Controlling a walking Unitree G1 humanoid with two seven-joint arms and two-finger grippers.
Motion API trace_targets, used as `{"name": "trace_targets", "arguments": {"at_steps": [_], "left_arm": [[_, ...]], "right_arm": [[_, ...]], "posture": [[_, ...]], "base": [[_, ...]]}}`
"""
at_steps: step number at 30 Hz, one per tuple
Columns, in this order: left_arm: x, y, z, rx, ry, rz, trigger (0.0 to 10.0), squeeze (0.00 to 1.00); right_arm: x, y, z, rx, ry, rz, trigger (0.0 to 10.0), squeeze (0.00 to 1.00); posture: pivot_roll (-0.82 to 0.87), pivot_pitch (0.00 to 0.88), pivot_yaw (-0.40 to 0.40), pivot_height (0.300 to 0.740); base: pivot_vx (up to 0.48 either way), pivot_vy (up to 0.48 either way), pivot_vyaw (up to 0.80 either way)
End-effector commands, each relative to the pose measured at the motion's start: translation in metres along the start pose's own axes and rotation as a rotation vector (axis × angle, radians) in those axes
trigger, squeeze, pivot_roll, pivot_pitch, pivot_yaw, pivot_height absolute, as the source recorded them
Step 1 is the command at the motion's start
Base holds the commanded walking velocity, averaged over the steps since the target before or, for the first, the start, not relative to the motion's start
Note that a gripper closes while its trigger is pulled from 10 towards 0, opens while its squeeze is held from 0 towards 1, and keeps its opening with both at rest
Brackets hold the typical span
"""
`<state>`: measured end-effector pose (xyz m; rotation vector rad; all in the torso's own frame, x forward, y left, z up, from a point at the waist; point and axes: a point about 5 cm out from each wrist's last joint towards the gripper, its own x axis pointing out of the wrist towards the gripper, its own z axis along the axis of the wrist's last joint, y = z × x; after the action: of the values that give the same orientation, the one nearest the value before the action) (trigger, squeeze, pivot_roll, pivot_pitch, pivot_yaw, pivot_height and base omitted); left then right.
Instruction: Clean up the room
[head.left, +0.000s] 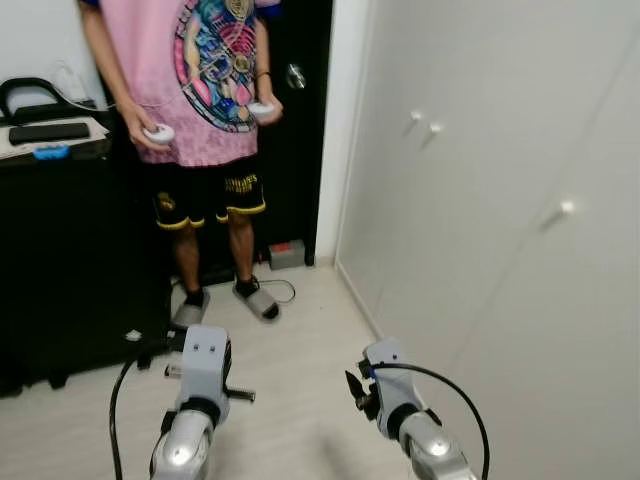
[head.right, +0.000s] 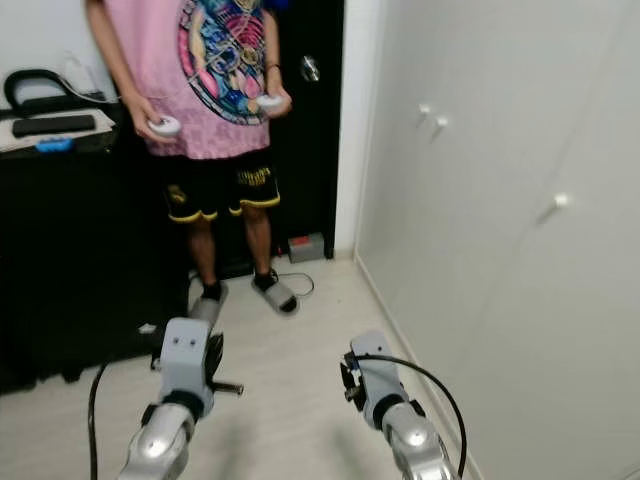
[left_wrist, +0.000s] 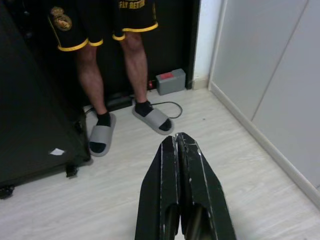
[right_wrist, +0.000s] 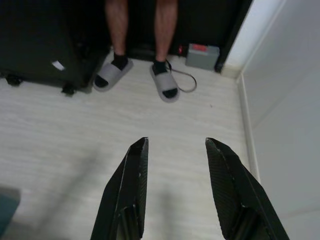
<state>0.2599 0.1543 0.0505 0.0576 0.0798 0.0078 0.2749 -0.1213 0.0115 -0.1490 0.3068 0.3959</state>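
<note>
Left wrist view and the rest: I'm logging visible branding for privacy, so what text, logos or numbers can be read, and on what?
Black shorts: yellow lettering on one leg, cut off by the frame edge but readable as "FLY BETTER".
Same shorts: a round crest on the other leg, wording unreadable.
Pink T-shirt: circular graphic, no legible words.
Grey box on the floor: red label, too small to read.

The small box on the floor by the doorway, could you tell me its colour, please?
The box is grey with a red patch on top, clearest in the left wrist view.
</note>
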Motion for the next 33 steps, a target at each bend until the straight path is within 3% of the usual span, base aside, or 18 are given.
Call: {"name": "trace_targets", "arguments": {"at_steps": [1,33], "left_arm": [[-0.0014,0.0042,-0.0018,0.006,0.013,0.01,10.0,0.0],[-0.0018,0.0052,-0.0025,0.009,0.014,0.007,10.0,0.0]], "right_arm": [[-0.0004,0.004,-0.0036,0.013,0.016,0.01,10.0,0.0],[0.0005,0.0059,-0.0036,0.012,0.018,0.02,10.0,0.0]], "posture": [[-0.01,0.0,-0.063,0.74],[0.0,0.0,-0.066,0.74]], "base": [[0.326,0.0,0.0],[0.327,0.0,0.0]]}}
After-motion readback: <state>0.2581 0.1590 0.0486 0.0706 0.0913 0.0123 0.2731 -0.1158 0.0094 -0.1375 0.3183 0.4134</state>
